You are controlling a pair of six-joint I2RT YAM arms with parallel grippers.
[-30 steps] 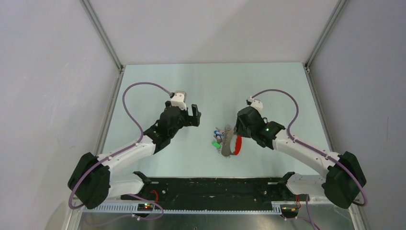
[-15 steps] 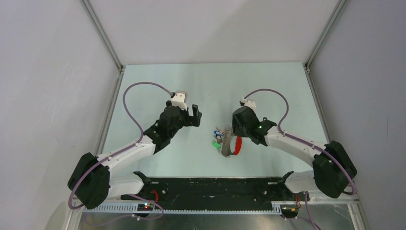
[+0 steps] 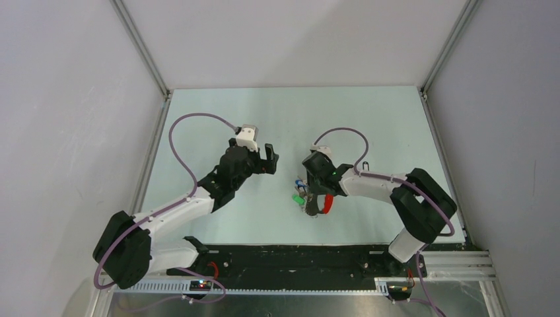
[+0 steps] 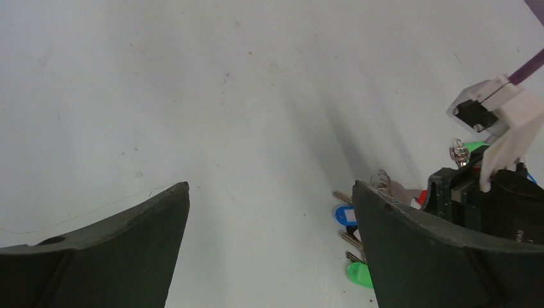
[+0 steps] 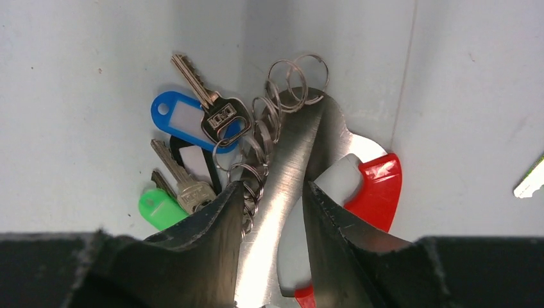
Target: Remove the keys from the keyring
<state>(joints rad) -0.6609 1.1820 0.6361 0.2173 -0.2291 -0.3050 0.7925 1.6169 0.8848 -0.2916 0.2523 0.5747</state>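
The keyring (image 3: 328, 202) is a red loop with a flat silver bar and several small rings, lying at the table's centre. The keys (image 3: 299, 190), with a blue tag (image 5: 176, 115) and a green tag (image 5: 157, 208), fan out on its left. My right gripper (image 3: 313, 194) is down on the bunch. In the right wrist view the right gripper (image 5: 272, 189) is closing on the silver bar of the keyring (image 5: 378, 186). My left gripper (image 3: 269, 158) is open and empty, left of the keys. In the left wrist view (image 4: 269, 212) the blue tag (image 4: 344, 214) shows by its right finger.
A small loose piece (image 3: 364, 166) lies on the table right of the right wrist; it shows at the right edge of the right wrist view (image 5: 529, 183). Grey walls and metal posts (image 3: 142, 49) bound the table. A black rail (image 3: 297, 257) runs along the near edge.
My right arm has swung left and its gripper has come down over the keyring's silver bar. The left arm and the key bunch have stayed put.
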